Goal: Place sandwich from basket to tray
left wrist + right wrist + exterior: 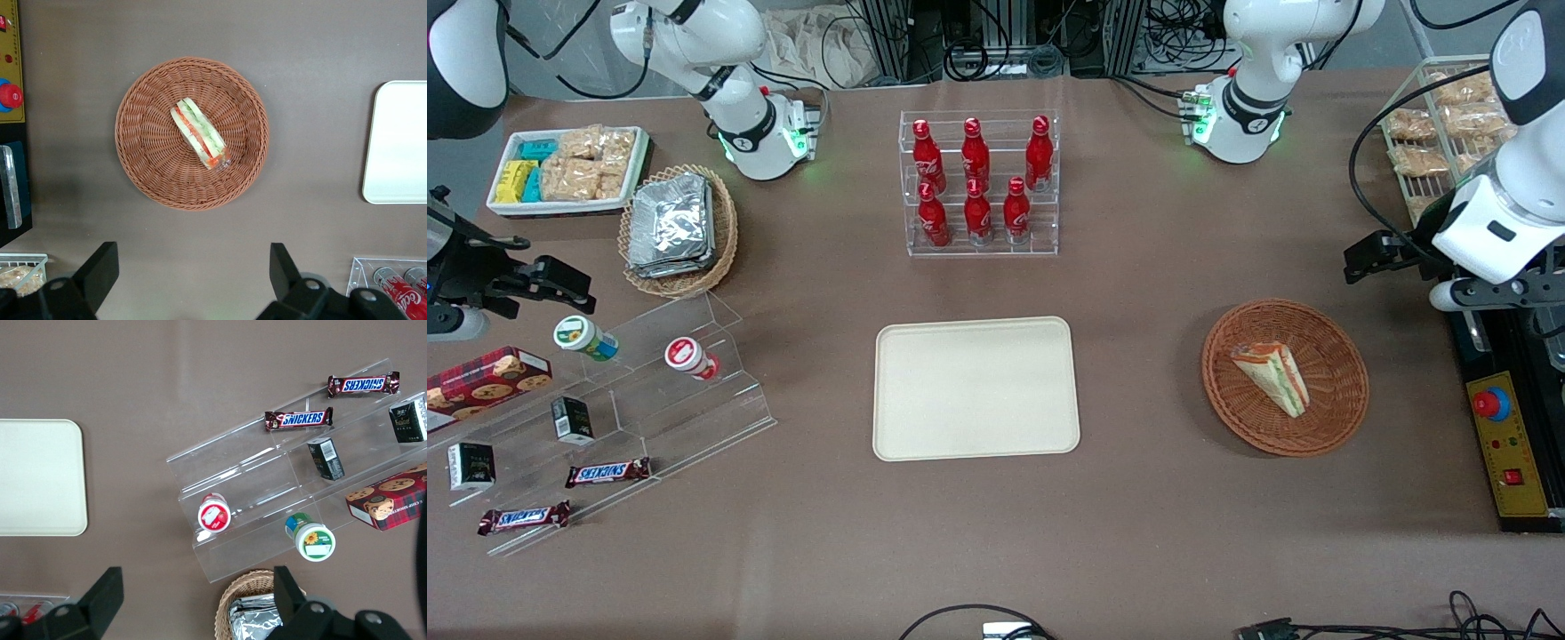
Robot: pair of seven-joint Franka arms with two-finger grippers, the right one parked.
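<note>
Gripper: the left arm's gripper point(190, 280) is held high above the table, near the basket on the side farther from the front camera; its two fingers point(100, 270) are spread wide apart and nothing is held

Sandwich: the sandwich point(1273, 377) is seen lying on its side in the middle of the basket point(1343, 418), toward the working arm's end of the table; the green and orange-red filling edge is turned upward

Tray: the tray point(925, 427) is seen bare at the table's middle, well apart from the basket

Handling: the wedge is judged light, soft and easily crushed; its layers could be slid apart

Grasp: the two flat bread faces are judged the best hold, taken across the thick middle with gentle pressure

Risk: the woven rim could be caught if the wedge is not lifted straight up
</note>
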